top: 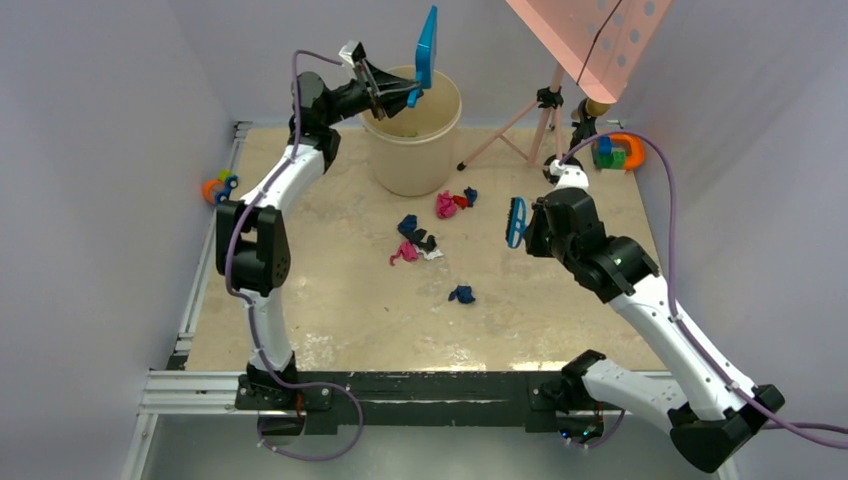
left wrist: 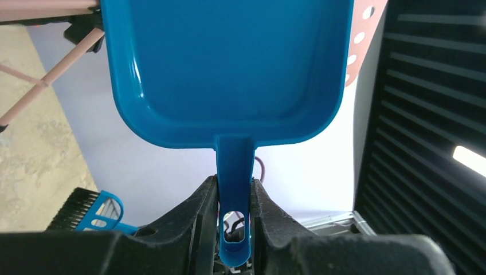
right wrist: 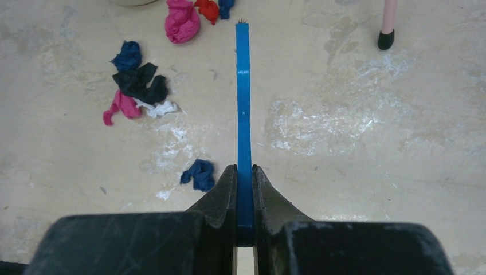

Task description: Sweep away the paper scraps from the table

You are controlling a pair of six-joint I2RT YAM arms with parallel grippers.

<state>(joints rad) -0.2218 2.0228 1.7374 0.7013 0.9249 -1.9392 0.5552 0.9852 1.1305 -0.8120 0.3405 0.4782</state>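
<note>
1. Left gripper (left wrist: pixel 235 192) is up at the far side of the table (top: pixel 560 300); its jaws pinch the handle of the blue dustpan (left wrist: pixel 229 63) from both sides.
2. The dustpan stands nearly upright, pan end on top; it hangs over the beige bucket (top: pixel 412 150), above the rim.
3. Right gripper (right wrist: pixel 245 175) is over the right-centre of the table; its jaws are pressed together on the thin blue handle of a brush (right wrist: pixel 243 103), which the wrist view shows edge-on.
4. The paper scraps (top: pixel 430 235) lie mid-table, between the two arms and left of the brush; pink, red and dark blue wads sit just in front of the bucket; a dark blue, black, pink and white clump lies nearer; one dark blue wad lies alone, nearest the arm bases.
5. A toy car (top: pixel 218 187) sits at the left rail; blocks (top: pixel 612 152) sit at the far right corner, beside a pink stand (top: pixel 545 110).
</note>
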